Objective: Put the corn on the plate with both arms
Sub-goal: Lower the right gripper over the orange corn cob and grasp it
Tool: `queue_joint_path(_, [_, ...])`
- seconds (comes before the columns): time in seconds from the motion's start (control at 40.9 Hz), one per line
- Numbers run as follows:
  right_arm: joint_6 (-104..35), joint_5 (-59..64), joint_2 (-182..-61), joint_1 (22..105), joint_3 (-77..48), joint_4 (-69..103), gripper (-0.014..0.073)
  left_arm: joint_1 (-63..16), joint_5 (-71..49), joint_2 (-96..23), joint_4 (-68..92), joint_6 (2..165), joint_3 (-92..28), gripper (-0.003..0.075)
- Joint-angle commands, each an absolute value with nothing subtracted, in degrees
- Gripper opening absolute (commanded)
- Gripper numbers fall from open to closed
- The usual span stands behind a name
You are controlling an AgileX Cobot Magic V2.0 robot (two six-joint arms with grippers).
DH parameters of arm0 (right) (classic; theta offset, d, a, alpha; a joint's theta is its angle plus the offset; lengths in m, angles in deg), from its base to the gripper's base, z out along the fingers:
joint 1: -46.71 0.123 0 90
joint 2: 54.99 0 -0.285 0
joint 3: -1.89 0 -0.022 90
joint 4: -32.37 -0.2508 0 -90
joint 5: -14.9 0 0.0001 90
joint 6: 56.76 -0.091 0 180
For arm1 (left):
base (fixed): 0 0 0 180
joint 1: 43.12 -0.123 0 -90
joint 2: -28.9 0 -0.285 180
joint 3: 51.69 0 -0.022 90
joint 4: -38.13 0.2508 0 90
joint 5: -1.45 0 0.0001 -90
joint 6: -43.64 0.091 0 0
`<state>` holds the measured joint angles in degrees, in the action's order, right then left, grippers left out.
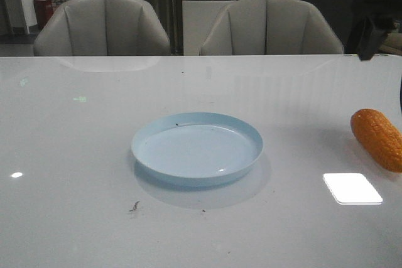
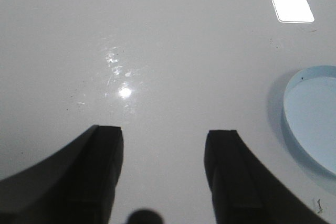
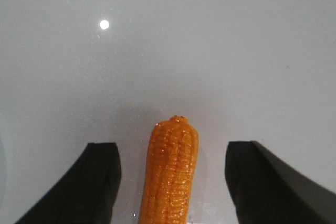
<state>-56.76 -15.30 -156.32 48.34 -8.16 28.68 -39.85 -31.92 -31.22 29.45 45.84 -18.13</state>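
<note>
The orange-yellow corn point(image 1: 377, 139) lies on the white table at the right edge of the front view. In the right wrist view the corn point(image 3: 172, 171) lies lengthwise between the spread fingers of my right gripper point(image 3: 170, 148), which is open and does not touch it. The pale blue plate point(image 1: 197, 147) stands empty at the table's middle; its rim point(image 2: 310, 119) shows in the left wrist view. My left gripper point(image 2: 164, 135) is open and empty over bare table beside the plate. A finger of my right gripper shows in the front view.
A dark part of the right arm point(image 1: 375, 20) hangs at the front view's upper right. Bright light reflections point(image 1: 352, 188) lie on the glossy table. Two grey chairs point(image 1: 103, 26) stand behind the table's far edge. Small dark specks point(image 1: 134, 206) lie near the plate.
</note>
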Motion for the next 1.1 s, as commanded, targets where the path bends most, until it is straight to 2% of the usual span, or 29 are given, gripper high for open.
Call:
queue_joint_path(0.0, [-56.76,-12.89,-157.32,48.48,-6.2,29.17,0.0535,-39.94,-27.77,-30.47,28.46,45.3,-19.68,0.0426])
queue_joint_path(0.734, [-56.76,-11.44,-168.45,48.48,-6.2,29.17,0.0525,-39.94,-30.88,-30.47,28.46,45.3,-19.68,0.0426])
queue_joint_path(0.807, [-56.76,-11.24,-168.51,48.48,-6.2,29.17,0.0474,-39.94,-30.88,-30.47,28.46,45.3,-19.68,0.0426])
queue_joint_path(0.954, [-56.43,-12.29,-168.51,48.58,-4.38,29.17,0.0295,-39.94,-30.88,-30.47,28.46,45.3,-19.68,0.0426])
queue_joint_path(1.076, [-56.43,-15.35,-168.51,48.64,0.34,29.17,0.0273,-39.94,-30.78,-30.47,28.46,45.3,-19.68,0.0426])
